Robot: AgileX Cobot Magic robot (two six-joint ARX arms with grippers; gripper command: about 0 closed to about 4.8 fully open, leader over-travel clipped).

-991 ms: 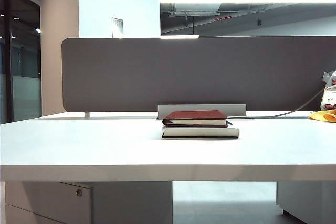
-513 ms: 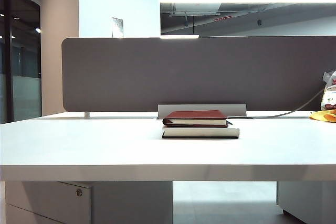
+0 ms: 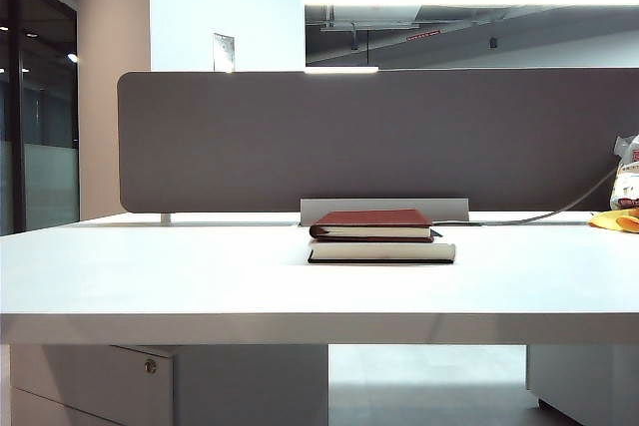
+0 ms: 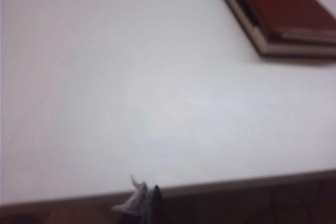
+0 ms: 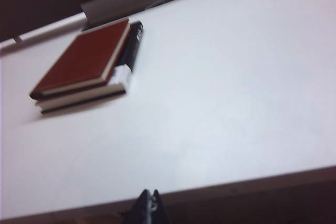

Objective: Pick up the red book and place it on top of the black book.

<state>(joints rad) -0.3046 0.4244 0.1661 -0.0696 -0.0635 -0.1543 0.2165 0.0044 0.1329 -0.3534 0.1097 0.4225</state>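
Exterior view is showing the dark red leather-like red book [image 3: 370, 223] lying squarely on the black-covered, white-paged black book [image 3: 381, 251], both hands, left hand [image 4: 147, 203] and right hand [image 5: 149, 205], out of view, so only a stray bump risks sliding it.

Neither arm shows in the exterior view. In the left wrist view only the dark, pale-flecked fingertips of the left claw [image 4: 146, 203] appear, pressed together with no gap and nothing between them, past the near edge of the white counter [image 4: 131, 103]. The right claw [image 5: 149, 205] shows two dark fingertips, likewise pressed together and empty, off the counter's near edge.
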